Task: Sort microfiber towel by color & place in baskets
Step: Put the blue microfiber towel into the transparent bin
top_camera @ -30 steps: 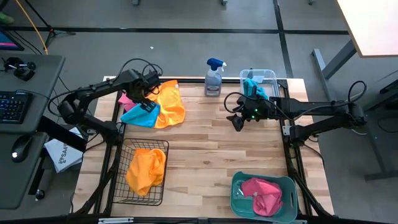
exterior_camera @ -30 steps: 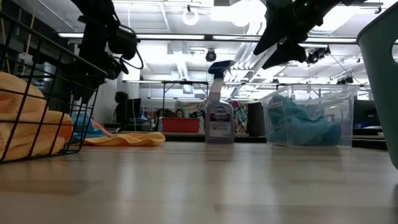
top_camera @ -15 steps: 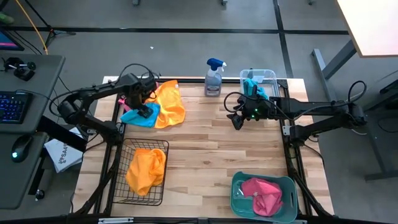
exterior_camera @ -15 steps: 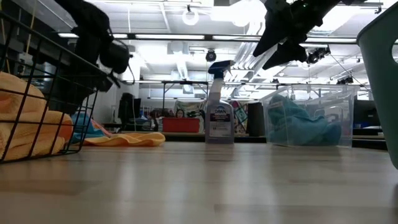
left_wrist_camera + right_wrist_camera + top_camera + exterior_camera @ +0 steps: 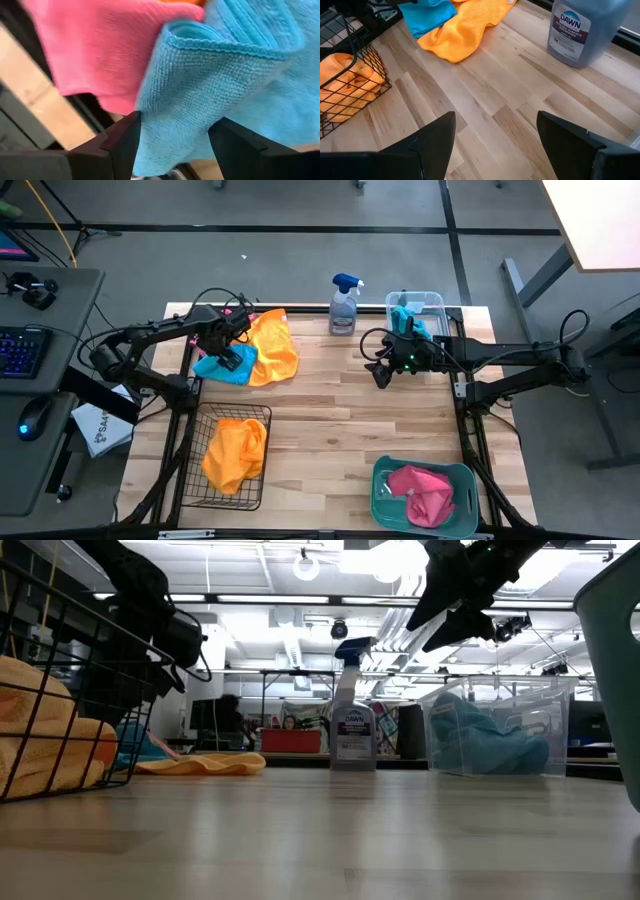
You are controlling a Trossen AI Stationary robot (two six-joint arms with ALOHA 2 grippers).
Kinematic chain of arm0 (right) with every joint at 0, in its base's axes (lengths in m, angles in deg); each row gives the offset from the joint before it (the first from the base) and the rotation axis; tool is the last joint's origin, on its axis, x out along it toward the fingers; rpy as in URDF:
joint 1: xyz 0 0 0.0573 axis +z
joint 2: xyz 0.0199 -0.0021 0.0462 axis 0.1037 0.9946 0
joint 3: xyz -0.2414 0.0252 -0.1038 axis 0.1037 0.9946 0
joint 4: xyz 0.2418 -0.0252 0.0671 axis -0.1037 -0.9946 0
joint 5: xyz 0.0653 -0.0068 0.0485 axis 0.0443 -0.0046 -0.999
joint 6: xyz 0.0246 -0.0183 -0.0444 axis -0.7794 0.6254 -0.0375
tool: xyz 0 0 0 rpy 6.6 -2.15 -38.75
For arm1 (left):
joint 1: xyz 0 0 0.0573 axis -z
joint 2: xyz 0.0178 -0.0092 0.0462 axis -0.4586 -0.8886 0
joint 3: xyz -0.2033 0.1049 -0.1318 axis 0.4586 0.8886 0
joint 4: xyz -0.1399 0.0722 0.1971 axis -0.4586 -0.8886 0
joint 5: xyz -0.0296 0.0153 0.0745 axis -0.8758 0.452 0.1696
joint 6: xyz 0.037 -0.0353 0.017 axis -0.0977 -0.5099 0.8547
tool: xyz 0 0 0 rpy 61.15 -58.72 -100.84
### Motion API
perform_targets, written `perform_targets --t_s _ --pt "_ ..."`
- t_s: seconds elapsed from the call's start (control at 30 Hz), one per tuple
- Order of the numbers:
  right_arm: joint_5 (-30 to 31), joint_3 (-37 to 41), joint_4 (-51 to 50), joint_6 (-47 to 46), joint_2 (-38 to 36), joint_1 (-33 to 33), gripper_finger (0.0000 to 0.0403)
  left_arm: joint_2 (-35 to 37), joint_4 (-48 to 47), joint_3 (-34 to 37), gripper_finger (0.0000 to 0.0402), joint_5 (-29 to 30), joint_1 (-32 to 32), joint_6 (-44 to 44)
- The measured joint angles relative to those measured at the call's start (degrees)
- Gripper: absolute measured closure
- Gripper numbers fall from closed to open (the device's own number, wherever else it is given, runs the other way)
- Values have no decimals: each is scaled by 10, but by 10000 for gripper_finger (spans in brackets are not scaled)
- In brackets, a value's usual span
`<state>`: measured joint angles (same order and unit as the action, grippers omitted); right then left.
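A turquoise blue towel (image 5: 214,367) lies at the table's far left, overlapping a pink towel (image 5: 95,45) and an orange-yellow towel (image 5: 275,345). My left gripper (image 5: 233,352) is open and low over the blue towel. Its fingers stand on either side of a raised fold (image 5: 200,80). My right gripper (image 5: 383,375) hangs open above the table, beside the clear tub (image 5: 432,302) that holds blue cloth. The black wire basket (image 5: 190,465) holds an orange towel and the teal basket (image 5: 385,500) a pink one. My left gripper (image 5: 175,145) comes at the blue towel from above, with the fold's hemmed edge (image 5: 220,45) between its open fingers (image 5: 120,145). Whether the fingers touch the cloth I cannot tell. The towel lies slack on the table.
A grey spray bottle with a blue trigger (image 5: 344,305) stands at the far edge between the towel pile and the clear tub. Bare wood (image 5: 330,420) spreads across the middle of the table. The wire basket sits near left and the teal basket near right.
My left gripper has come down from above the pile toward the blue towel and shifted slightly toward the table's near edge, dropping behind the wire basket in the low view. The right arm and the towels have kept still.
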<state>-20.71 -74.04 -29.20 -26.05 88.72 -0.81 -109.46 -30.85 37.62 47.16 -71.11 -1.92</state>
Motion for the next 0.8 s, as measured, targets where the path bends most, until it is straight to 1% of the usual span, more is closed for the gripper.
perform_targets --t_s 0.1,0.17,0.3,0.47,0.5,0.57,0.63,0.7,0.73,0.77,0.8 --pt "0 0 0 0 0 0 128 13 9 0 188 35 0 15" --pt "0 0 0 0 0 0 128 16 15 0 188 43 0 29" --pt "0 0 0 0 0 0 128 8 27 0 188 40 0 48" --pt "0 0 0 0 0 0 128 -14 29 0 196 14 1 63" --pt "0 0 0 0 0 0 128 -15 28 0 204 7 2 72" --pt "0 0 0 1 0 0 128 -13 28 0 236 -2 8 85" --pt "0 0 0 1 0 0 128 -6 22 0 288 -6 13 89" --pt "0 0 -1 2 0 0 128 9 15 0 356 -13 18 89" --pt "0 0 -1 2 0 0 128 20 12 0 377 -21 20 86" --pt "0 0 0 2 0 0 128 33 10 -2 387 -26 21 78" --pt "0 0 2 2 0 0 128 47 2 -7 387 -30 23 75"
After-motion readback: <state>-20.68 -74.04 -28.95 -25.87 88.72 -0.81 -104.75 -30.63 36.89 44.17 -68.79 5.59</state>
